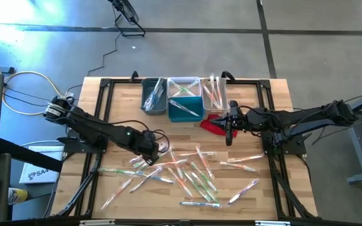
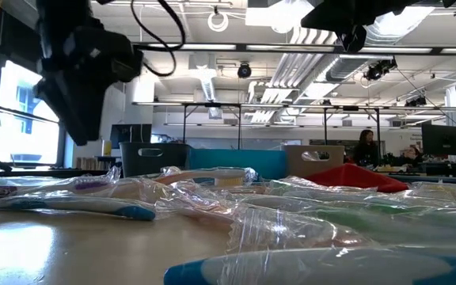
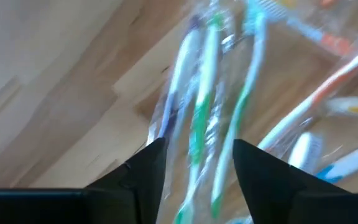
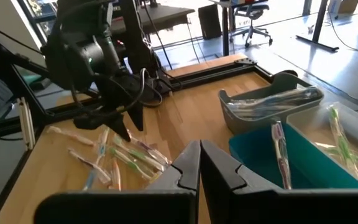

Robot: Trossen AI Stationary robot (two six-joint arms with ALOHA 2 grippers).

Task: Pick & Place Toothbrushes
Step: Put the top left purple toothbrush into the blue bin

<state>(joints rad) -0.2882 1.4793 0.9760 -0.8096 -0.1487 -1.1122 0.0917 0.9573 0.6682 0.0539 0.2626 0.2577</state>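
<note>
Toothbrushes (image 1: 190, 176) lie scattered in their clear wrappers across the front half of the table (image 1: 118, 113), spread from near the left edge to near the right edge, with green, orange, blue and white handles mixed together. I have the left gripper (image 1: 158, 152) low over the left part of that pile. From its wrist camera I see the two dark fingers (image 3: 143, 163) standing apart, with a green-handled brush (image 3: 199, 121) and its neighbours lying between and just beyond the tips; the picture is blurred, and I see nothing gripped.

Along the back edge sit four small bins: a dark grey bin (image 1: 154, 95), a white bin with a teal bin (image 1: 185, 108) in front of it, and a pale grey bin (image 1: 213, 93), each with wrapped brushes in it. A red cloth (image 1: 213, 125) lies just in front of the pale grey bin. The right gripper (image 1: 229, 132) hangs above the red cloth, its fingers pressed together and holding nothing.
</note>
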